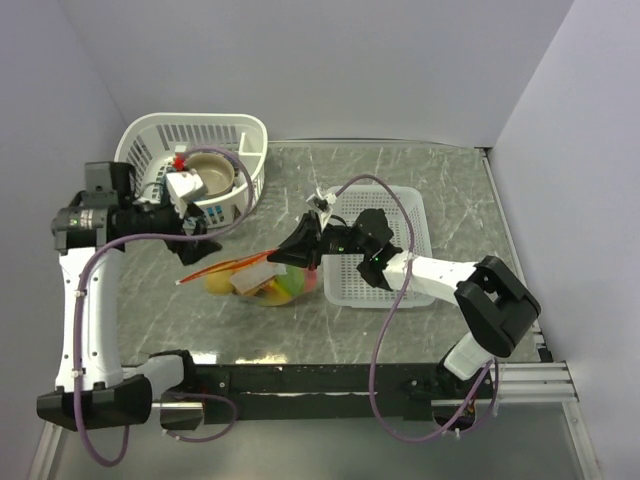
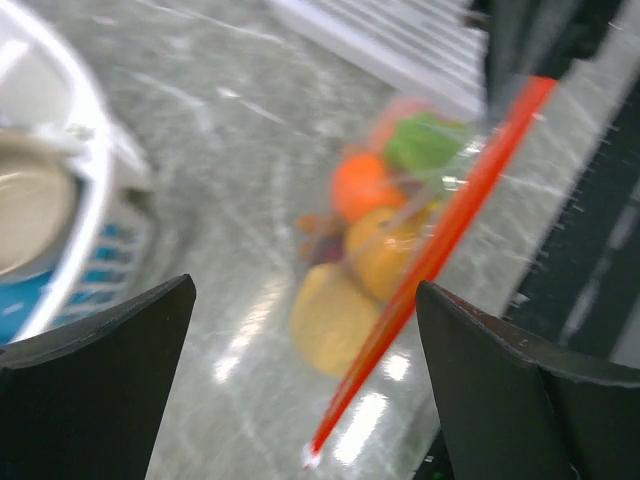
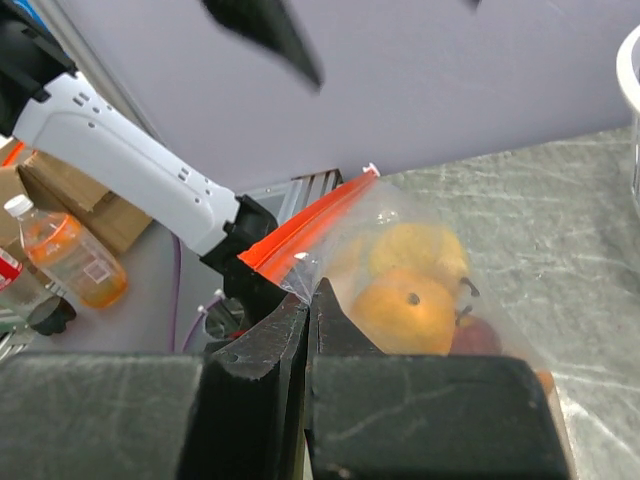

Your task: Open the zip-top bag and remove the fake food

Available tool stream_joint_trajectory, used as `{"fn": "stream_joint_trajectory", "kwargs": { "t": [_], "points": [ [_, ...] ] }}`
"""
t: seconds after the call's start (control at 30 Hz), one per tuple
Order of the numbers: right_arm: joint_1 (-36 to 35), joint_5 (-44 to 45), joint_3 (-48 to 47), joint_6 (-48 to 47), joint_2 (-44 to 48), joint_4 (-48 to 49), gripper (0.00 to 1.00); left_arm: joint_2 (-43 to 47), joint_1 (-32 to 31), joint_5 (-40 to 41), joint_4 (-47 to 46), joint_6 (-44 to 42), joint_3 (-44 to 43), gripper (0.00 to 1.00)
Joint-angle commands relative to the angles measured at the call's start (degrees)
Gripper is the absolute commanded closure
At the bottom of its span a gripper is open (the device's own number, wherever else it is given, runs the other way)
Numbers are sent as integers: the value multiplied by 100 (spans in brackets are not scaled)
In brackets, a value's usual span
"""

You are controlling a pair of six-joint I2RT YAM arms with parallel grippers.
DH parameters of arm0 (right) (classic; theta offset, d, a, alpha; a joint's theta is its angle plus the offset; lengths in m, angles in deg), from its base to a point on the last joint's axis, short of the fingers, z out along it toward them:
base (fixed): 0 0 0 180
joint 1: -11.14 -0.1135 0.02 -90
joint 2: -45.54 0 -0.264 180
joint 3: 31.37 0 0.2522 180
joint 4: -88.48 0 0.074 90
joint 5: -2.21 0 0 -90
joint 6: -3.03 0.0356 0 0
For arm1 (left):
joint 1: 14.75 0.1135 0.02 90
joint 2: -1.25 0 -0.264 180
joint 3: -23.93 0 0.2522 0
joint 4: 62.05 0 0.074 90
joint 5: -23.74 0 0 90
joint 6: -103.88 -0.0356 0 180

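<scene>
Where the zip-top bag (image 1: 262,280) lies: centre of the top view, on the lower middle of the bench (image 1: 450,170), between the two arms.
Zip strip (image 1: 225,268): orange-red, slanting from the bag's top edge toward the lower left of the top view; in the left wrist view it runs from upper right down to lower centre.
Fake food (image 1: 285,288): inside the bag; yellow, orange and green pieces show through the plastic, and a dark red piece sits low and right of centre in the right wrist view.
Zip: cannot tell whether it is sealed or parted.
Right claw (image 3: 308,300): pressed together, pinching the clear film of the bag just under the zip strip; in the top view it is at the bag's upper right edge.
Left claw (image 2: 305,290): spread wide and holding nothing, with its dark fingers (image 2: 90,380) at the bottom corners of its own view and the bag ahead of them.
Left claw, top view: left of centre, just beside the round basket (image 1: 250,135).
Round basket: white mesh, upper left, with a tan bowl (image 1: 210,172) inside.
Square basket (image 1: 420,215): white mesh, right of centre, just beside the bag; the right arm crosses over it.
Far left of right wrist view: a bottle (image 3: 70,255) of orange liquid, off the bench.
</scene>
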Motion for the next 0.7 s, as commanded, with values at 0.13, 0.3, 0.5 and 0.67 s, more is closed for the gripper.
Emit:
{"fn": "stream_joint_trajectory", "kwargs": {
  "t": [0.13, 0.3, 0.5, 0.67],
  "points": [
    [4, -22, -29, -151, 294, 96, 100, 412, -481, 176, 455, -570, 841, 1],
    [-5, -40, -38, -54, 259, 201, 100, 886, -586, 475, -247, -299, 1334, 1],
    [-31, -83, 58, -36, 267, 237, 100, 1098, -955, 792, -1345, 238, 1862, 1],
    [-66, -75, 234, -80, 364, 228, 100, 940, -1043, 775, -1742, 485, 1783, 1]
  ]
}}
